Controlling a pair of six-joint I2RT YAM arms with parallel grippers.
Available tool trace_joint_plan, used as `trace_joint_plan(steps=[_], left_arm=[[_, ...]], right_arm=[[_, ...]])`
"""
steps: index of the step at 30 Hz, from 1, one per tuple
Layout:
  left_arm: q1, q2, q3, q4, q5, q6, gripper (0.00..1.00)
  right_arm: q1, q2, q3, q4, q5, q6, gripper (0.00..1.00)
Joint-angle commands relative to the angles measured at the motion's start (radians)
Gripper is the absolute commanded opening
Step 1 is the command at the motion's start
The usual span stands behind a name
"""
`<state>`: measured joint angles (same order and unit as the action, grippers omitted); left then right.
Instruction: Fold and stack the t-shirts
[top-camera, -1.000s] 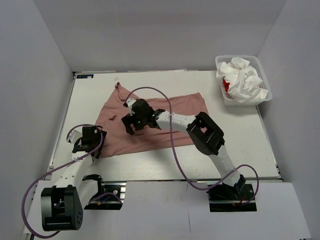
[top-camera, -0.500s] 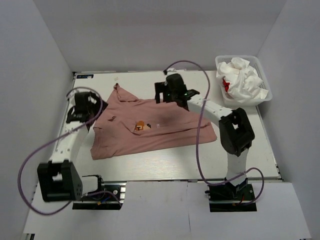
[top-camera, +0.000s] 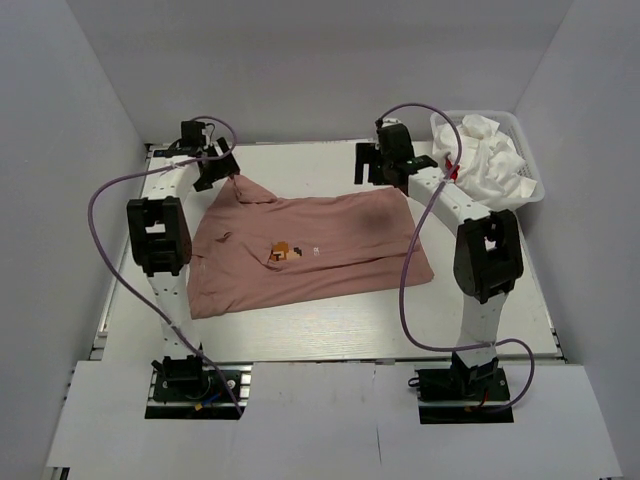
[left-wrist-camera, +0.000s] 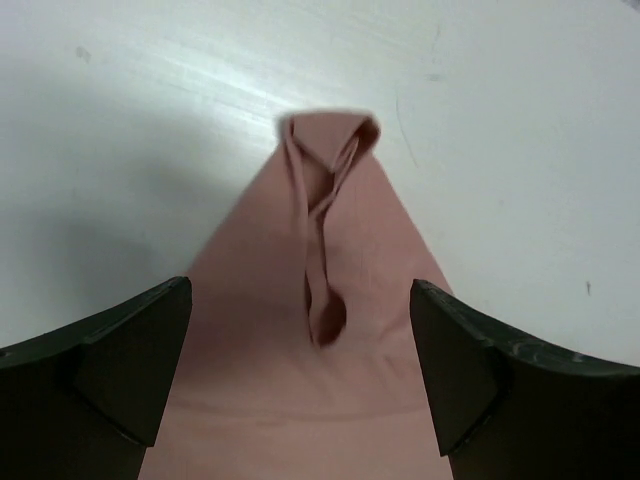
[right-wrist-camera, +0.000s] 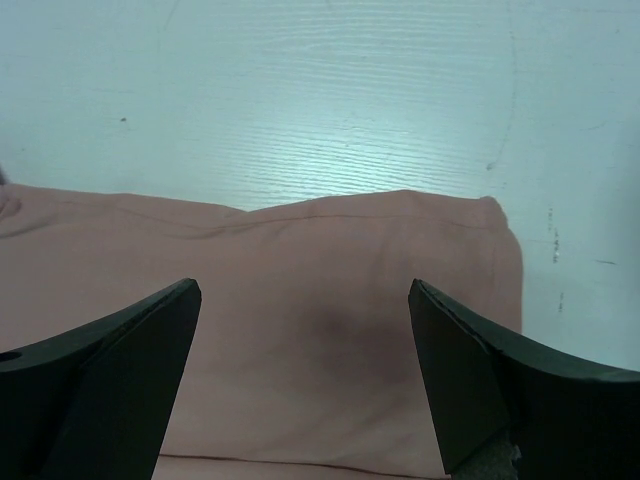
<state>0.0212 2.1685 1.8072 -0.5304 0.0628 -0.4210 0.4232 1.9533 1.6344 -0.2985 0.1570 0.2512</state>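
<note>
The dusty-pink t-shirt (top-camera: 320, 250) lies spread on the table, its small print (top-camera: 283, 252) facing up. My left gripper (top-camera: 213, 168) is open and empty over the shirt's bunched far-left tip (top-camera: 237, 180). The left wrist view shows that tip (left-wrist-camera: 325, 190) ahead of the gripper (left-wrist-camera: 300, 385), with pink cloth between the spread jaws. My right gripper (top-camera: 385, 165) is open and empty above the shirt's far-right edge. In the right wrist view the gripper (right-wrist-camera: 305, 375) hangs over the hem and corner of the shirt (right-wrist-camera: 330, 290). White t-shirts (top-camera: 490, 160), one with a red patch (top-camera: 453, 170), fill the basket.
The white lattice basket (top-camera: 530, 192) stands at the table's far right corner. The enclosure's grey walls close in the back and both sides. Purple cables loop off both arms above the table. Bare white tabletop (top-camera: 330, 325) shows in front of the shirt.
Both arms have swung from the shirt's left edge and middle to the far side of the table. The pink shirt has been pulled flatter and its print now shows.
</note>
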Motion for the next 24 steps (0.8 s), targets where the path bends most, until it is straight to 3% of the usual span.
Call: trace_joint_plan(steps=[1, 4, 11, 14, 15, 19, 21, 24], left_arm=[[-0.015, 0.070, 0.187, -0.080, 0.000, 0.091, 1.00], [-0.026, 0.152, 0.317, -0.106, 0.000, 0.149, 1.00], [-0.044, 0.271, 0.380, -0.097, -0.017, 0.220, 1.00], [-0.053, 0.292, 0.389, -0.066, -0.017, 0.220, 0.88], [-0.053, 0.292, 0.389, -0.057, -0.017, 0.220, 0.69], [-0.053, 0.292, 0.399, -0.022, -0.026, 0.171, 0.39], [-0.053, 0.292, 0.408, -0.013, -0.026, 0.171, 0.33], [-0.053, 0.292, 0.417, -0.003, -0.040, 0.162, 0.36]], right_arm=[[-0.041, 0.027, 0.045, -0.045, 0.022, -0.029, 0.90], [-0.067, 0.061, 0.047, -0.045, 0.067, -0.041, 0.90], [-0.127, 0.170, 0.146, -0.081, 0.041, -0.011, 0.90], [-0.144, 0.235, 0.214, -0.086, 0.020, 0.000, 0.90], [-0.152, 0.264, 0.266, -0.094, 0.009, 0.008, 0.90], [-0.162, 0.346, 0.358, -0.099, -0.031, 0.045, 0.90], [-0.164, 0.383, 0.380, -0.064, -0.060, 0.030, 0.90], [-0.164, 0.423, 0.406, -0.033, -0.045, 0.017, 0.90]])
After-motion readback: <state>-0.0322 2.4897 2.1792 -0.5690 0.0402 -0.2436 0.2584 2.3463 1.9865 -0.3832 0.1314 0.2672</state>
